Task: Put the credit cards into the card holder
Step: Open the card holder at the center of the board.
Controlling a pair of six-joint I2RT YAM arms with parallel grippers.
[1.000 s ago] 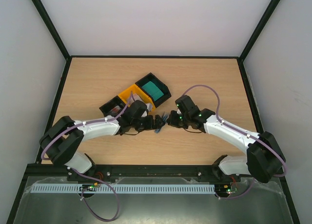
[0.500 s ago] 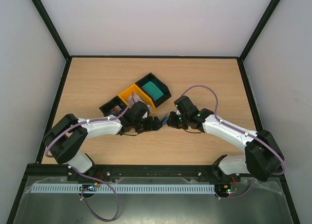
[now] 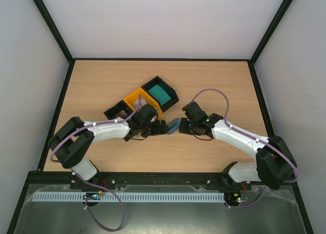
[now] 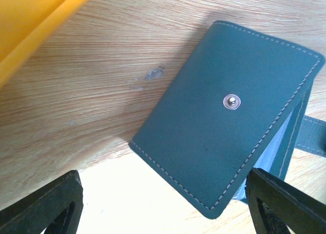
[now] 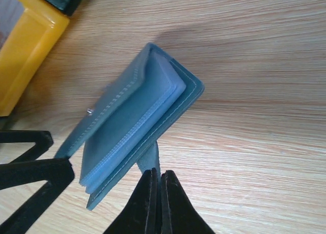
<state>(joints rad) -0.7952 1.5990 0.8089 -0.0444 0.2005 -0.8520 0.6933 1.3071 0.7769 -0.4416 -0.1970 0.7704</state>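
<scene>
Matt, leather-like card holder, pale stitched edges; shiny metal snap. Smooth wood-grain table, faintly scuffed. Glossy yellow plastic tray.

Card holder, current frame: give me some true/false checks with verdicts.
1. The right pincer is shut on the strap of the card holder. True.
2. The left pincer is clamped on the card holder. False: its jaws stand open on either side of it.
3. The card holder lies in the yellow tray. False: it is outside the tray, between the two pincers.
4. A metal snap stud shows on the card holder's cover. True.
</scene>
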